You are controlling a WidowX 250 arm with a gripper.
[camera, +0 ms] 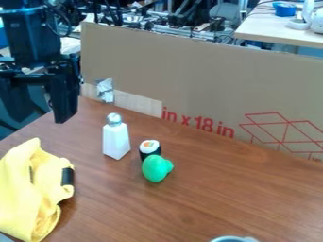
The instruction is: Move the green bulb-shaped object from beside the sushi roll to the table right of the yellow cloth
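In the camera view, the black end effector (41, 119) is hanging at ten o'clock, and its two fingers (64, 97) are standing wide apart. Nearest to it are lying, toward eight o'clock, a yellow cloth item with a black band (31, 191) and, closer to the centre, a white faceted shaker with a silver cap (116, 141), which is standing upright. Just beside this shaker, between its three and four o'clock, a toy sushi roll with black side and white top (150, 147) is standing. A smooth green toy (155, 168) is sitting at six o'clock of the roll and is partly hiding it. All these are resting on the brown wooden surface (208, 194). At five o'clock, a pale round rim (233, 239) is showing. Behind, a cardboard panel with red print (189, 75) is standing.
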